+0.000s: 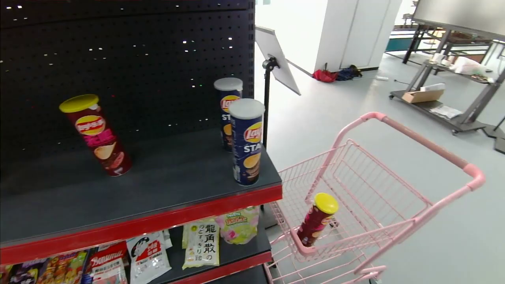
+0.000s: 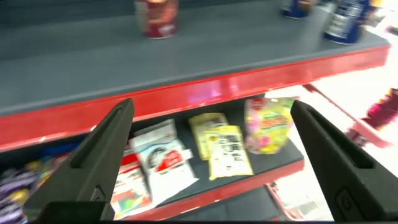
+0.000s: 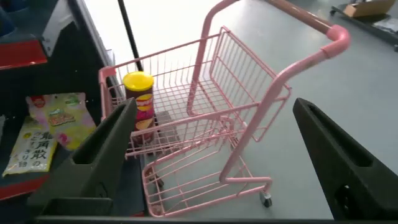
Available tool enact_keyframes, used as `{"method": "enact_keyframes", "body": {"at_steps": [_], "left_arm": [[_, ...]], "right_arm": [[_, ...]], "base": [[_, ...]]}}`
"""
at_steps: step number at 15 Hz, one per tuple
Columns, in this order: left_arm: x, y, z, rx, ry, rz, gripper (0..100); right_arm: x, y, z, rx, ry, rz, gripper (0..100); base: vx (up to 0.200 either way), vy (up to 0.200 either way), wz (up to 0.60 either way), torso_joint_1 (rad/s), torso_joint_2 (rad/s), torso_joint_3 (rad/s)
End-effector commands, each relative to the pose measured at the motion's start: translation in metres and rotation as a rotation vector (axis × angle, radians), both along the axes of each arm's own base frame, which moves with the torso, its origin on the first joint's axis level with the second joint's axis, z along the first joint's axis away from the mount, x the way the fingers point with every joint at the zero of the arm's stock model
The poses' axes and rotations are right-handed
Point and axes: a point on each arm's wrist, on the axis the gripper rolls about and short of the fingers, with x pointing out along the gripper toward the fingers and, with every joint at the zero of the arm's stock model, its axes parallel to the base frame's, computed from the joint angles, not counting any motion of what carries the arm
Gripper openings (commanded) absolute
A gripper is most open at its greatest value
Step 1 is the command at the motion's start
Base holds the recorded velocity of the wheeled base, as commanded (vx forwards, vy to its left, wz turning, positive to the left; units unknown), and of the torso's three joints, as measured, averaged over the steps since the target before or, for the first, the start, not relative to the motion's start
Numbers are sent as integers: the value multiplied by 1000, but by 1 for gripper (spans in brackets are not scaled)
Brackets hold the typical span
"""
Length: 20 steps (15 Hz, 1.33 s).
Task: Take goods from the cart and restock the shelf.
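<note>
A maroon chip can with a yellow lid (image 1: 317,223) stands tilted in the front corner of the pink cart (image 1: 418,138). On the dark upper shelf (image 1: 165,173) stand a matching maroon can (image 1: 94,134) at the left and two blue cans (image 1: 246,142) near the right end. My left gripper (image 2: 212,104) is open and holds nothing, facing the red shelf edge (image 2: 186,93) and the lower shelf. My right gripper (image 3: 215,102) is open with nothing in it, hovering short of the cart (image 3: 298,65), and the maroon can (image 3: 140,99) lies ahead toward one finger.
Snack bags (image 1: 201,242) lie on the lower shelf (image 1: 232,262), and the left wrist view shows bags (image 2: 227,149) there too. A sign stand (image 1: 272,67) rises behind the shelf end. Open grey floor (image 1: 453,221) spreads right of the cart, with metal racks (image 1: 453,114) far behind.
</note>
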Motion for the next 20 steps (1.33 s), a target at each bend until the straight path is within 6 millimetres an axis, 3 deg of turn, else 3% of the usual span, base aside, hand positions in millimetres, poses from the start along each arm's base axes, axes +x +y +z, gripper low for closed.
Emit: {"method": "enact_keyframes", "body": {"at_steps": [1,6,20], "left_arm": [[0,0,0,-1,1,0,100],[0,0,0,-1,1,0,100],[0,0,0,-4,1,2,100]], "right_arm": [[0,0,0,0,0,-1,100],[0,0,0,0,0,0,100],[0,0,0,2,0,0,100]], "base": [[0,0,0,0,0,0],[0,0,0,-22,46,26],[0,0,0,-145,367,220]]}}
